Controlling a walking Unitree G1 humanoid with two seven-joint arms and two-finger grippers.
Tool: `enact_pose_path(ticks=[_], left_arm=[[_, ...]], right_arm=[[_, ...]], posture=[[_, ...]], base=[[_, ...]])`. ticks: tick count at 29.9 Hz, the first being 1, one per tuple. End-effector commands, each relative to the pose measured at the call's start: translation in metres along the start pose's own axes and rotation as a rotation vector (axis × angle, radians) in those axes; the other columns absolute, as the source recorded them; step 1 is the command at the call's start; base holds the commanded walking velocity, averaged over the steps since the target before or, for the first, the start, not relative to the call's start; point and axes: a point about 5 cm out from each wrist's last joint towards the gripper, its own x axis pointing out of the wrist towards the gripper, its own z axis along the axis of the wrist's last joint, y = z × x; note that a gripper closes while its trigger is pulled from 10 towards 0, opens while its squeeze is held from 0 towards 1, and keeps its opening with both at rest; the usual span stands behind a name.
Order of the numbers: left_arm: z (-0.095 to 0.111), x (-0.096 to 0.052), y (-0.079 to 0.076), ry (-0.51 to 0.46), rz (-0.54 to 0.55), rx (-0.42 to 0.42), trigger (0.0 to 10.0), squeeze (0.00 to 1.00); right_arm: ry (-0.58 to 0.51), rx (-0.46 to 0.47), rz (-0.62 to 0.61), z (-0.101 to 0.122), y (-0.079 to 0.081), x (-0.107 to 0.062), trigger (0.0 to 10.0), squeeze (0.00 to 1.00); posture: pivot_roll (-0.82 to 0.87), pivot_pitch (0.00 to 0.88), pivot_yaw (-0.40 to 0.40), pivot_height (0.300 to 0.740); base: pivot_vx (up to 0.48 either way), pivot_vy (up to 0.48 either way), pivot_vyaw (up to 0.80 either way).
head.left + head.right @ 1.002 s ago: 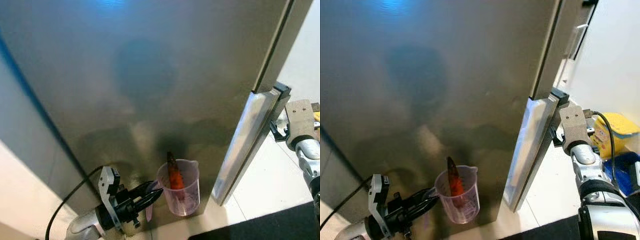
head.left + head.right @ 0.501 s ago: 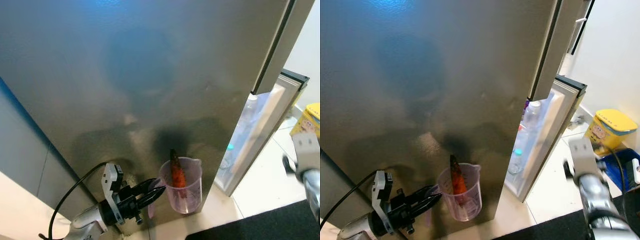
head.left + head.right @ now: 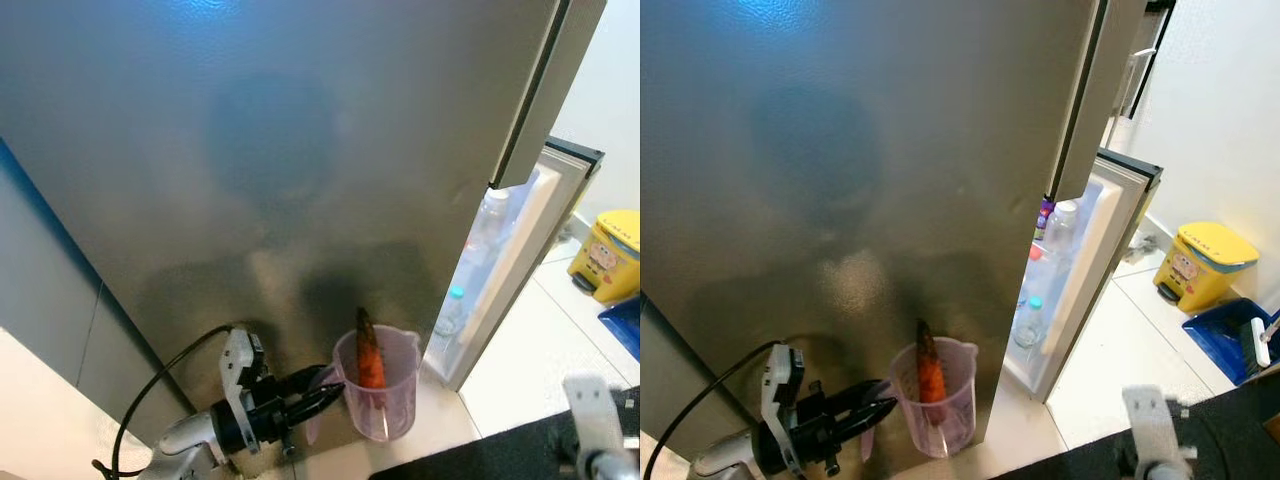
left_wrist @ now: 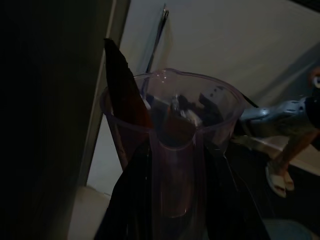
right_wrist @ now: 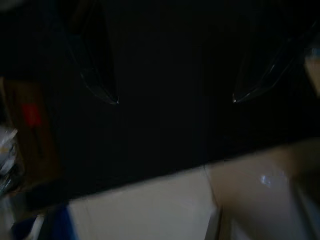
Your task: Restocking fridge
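The left pincer (image 3: 322, 396) pinches the cup (image 3: 378, 385) holding 1 carrot (image 3: 369, 362); the right pincer (image 5: 172, 100) is spread. Next: carry it rightward to the fridge door (image 3: 505, 270) opening.

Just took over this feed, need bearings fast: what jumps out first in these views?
The big steel fridge side wall fills the view, with the left gripper low in front, pinching the handle of a clear measuring cup holding a carrot. On the right, a lower door stands ajar, showing bottles.

Silver left arm (image 3: 185, 440), black cable (image 3: 150, 395), black-fingered left hand (image 3: 325, 397).
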Motion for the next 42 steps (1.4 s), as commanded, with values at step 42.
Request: enact_pose_path(ticks=[42], left_arm=[[-0.021,0.042,-0.012,0.02,-0.155,-0.11,10.0,0.0]], right_arm=[[0.039,-0.064,0.038,-0.005,0.006,-0.001,10.0,0.0]], posture=[[-0.02,0.0,-0.028,0.74]], base=[[0.0,-0.38,0.0]])
